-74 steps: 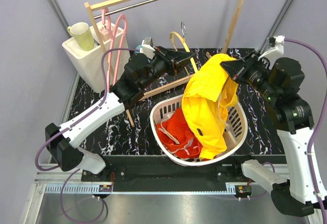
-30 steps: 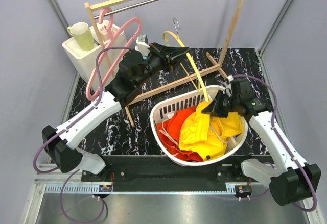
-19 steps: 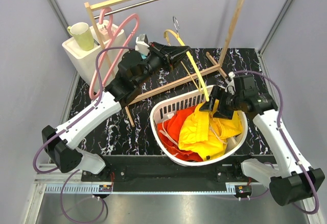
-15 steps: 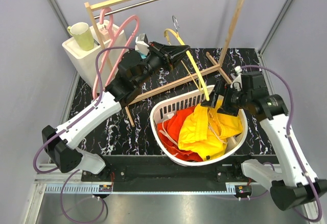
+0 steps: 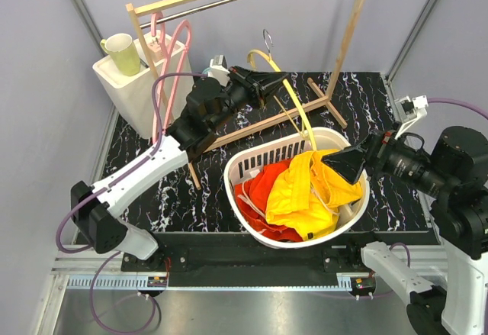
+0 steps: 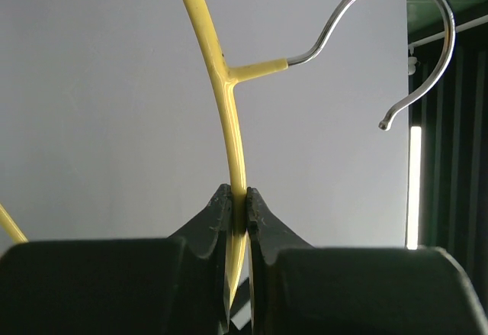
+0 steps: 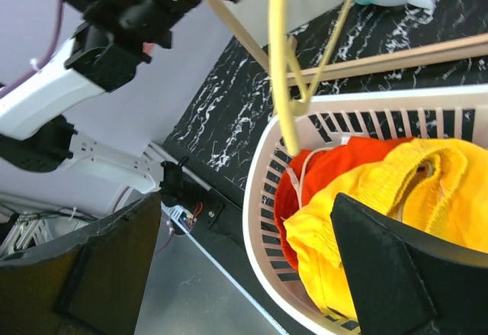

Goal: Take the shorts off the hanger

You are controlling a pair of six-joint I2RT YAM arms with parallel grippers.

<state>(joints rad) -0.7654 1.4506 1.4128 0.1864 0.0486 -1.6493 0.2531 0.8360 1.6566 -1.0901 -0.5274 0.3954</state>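
The left arm extends from its base at the near left corner of the table diagonally toward the far edge, with the wrist near the far middle. The left gripper points right, its fingers clamped together on the wire of the yellow hanger. The right arm rises from the near right corner, elbow high, forearm aimed left and downward. The right gripper hangs right of the table's middle, its fingers spread wide and holding nothing.
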